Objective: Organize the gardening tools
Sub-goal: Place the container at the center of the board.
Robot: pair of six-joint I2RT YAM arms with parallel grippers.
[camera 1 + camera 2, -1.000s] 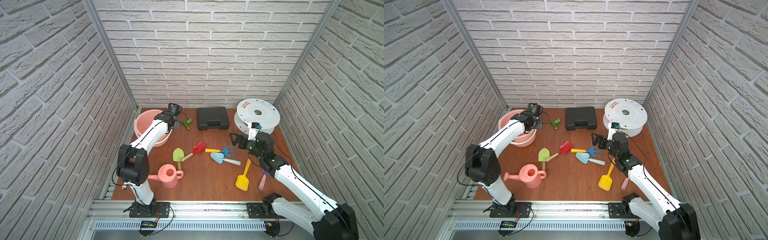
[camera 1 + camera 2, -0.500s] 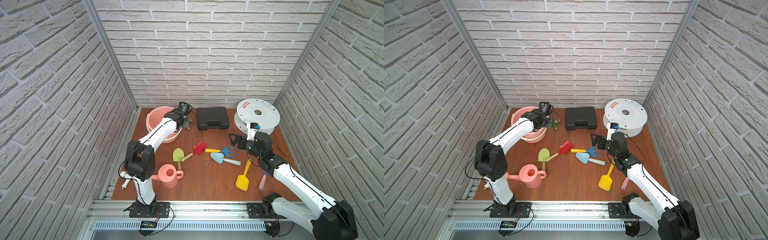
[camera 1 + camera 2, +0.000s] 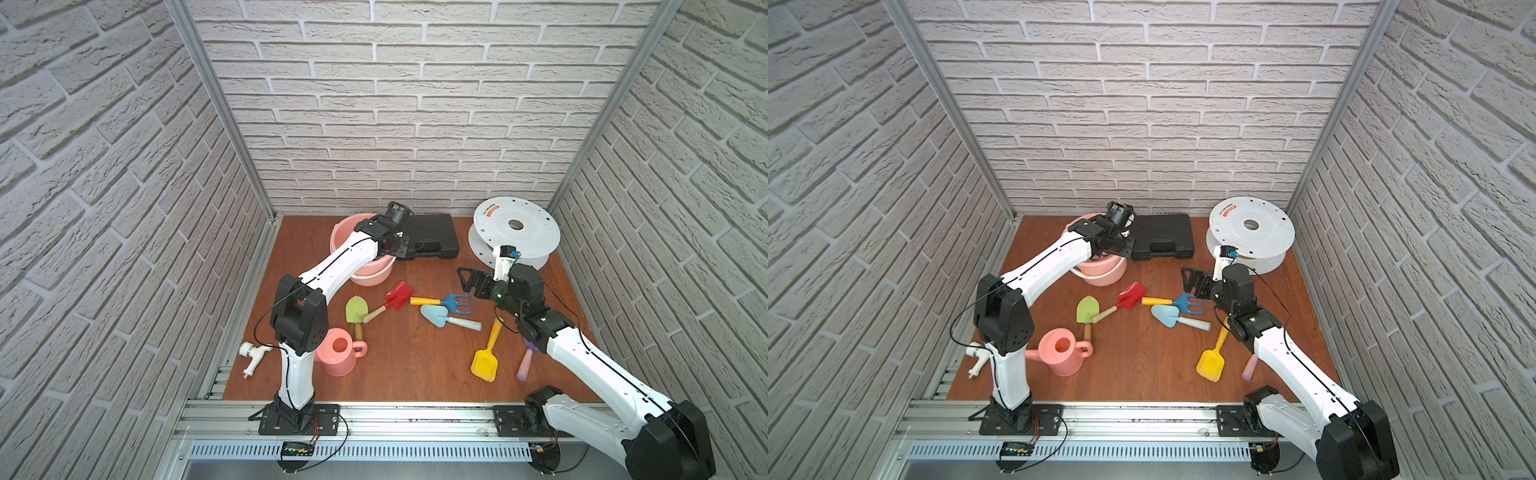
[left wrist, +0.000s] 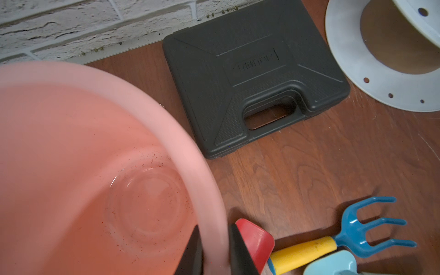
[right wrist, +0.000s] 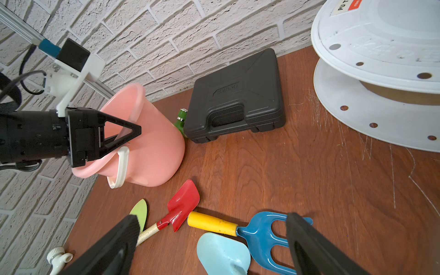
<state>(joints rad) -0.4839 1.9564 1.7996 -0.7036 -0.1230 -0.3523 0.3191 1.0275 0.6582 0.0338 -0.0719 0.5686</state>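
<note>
Brick-walled bench | we are dragging the pink bucket toward mid-frame, nearer the red spade, left end effector clenched on its rim | right end effector released, empty

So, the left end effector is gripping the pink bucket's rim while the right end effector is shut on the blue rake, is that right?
Not quite: the right end effector is open, with the blue rake seen between its spread jaws in the right wrist view. The left end effector does grip the rim of the pink bucket.
</note>
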